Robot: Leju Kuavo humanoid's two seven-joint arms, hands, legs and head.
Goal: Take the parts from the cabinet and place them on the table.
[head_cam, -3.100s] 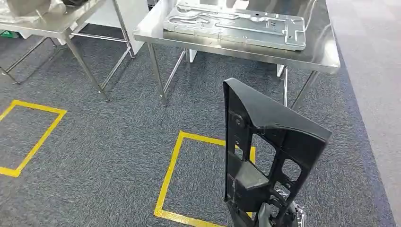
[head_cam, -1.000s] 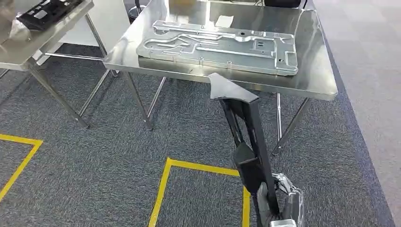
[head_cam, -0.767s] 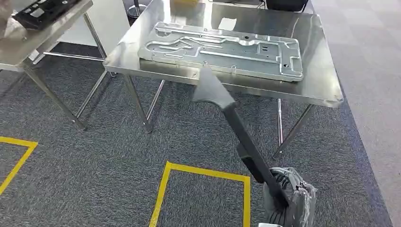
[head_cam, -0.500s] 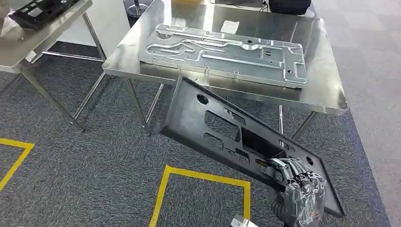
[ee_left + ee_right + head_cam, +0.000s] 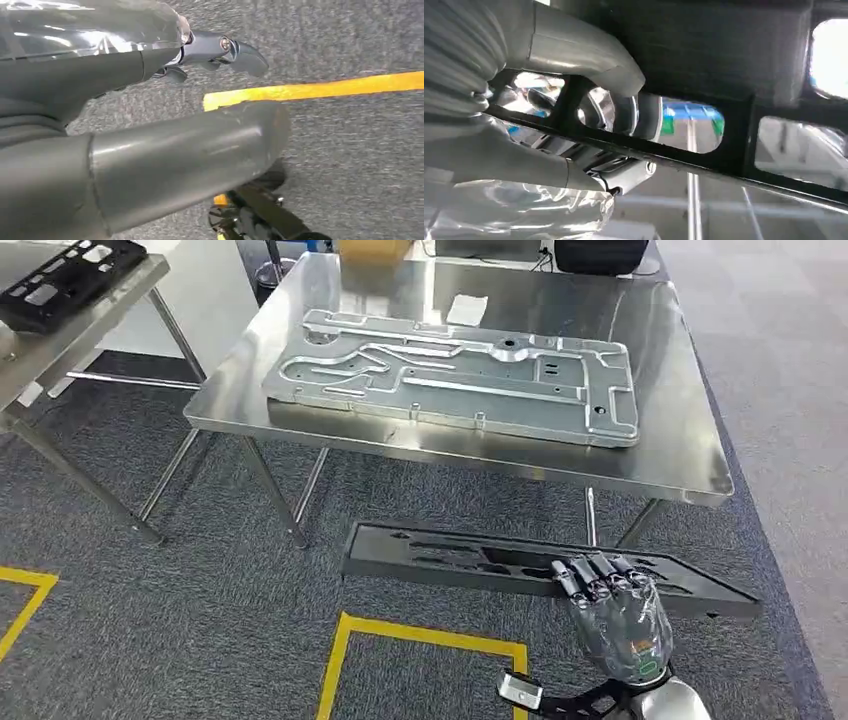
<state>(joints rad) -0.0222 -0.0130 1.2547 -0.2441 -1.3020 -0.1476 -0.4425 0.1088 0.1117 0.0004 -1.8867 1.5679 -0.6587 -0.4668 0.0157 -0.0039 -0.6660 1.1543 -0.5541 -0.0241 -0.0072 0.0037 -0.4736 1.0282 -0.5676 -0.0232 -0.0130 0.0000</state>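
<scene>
Black part (image 5: 450, 558) held flat, right hand (image 5: 612, 612) gripping its near edge — lift above table (image 5: 690, 455) rim, keep level; left hand (image 5: 210, 50) hangs empty, fingers open.

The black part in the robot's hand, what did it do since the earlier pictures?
The black part swung from standing upright to lying nearly flat and level, in front of the steel table, below its edge. The right hand keeps gripping it. The camera came nearer the table. The grey metal panel lies on the tabletop as before.
</scene>
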